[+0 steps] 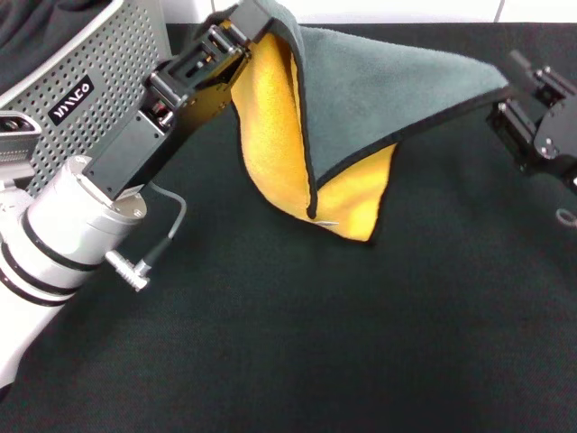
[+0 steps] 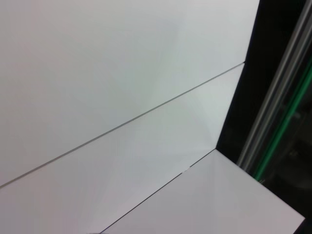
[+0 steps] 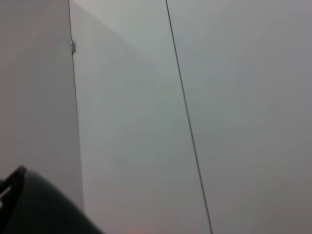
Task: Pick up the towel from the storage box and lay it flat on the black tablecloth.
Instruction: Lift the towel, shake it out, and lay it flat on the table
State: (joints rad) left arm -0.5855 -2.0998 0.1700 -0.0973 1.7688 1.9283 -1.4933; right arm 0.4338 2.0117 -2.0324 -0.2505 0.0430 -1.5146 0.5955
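Right now your black tablecloth (image 1: 297,343) is lying beneath the towel (image 1: 361,99), which is hanging stretched above it. Your left gripper (image 1: 242,41) is clamping one corner, your right gripper (image 1: 514,90) is opening at the opposite corner. Farther left, the storage box (image 1: 90,81) is sitting.

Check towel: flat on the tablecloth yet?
No. The towel hangs stretched between left gripper and right gripper, sagging above the black tablecloth.

Pale wall panels (image 2: 122,73) with thin dark seams; a green-edged metal rail (image 2: 280,107) runs alongside.
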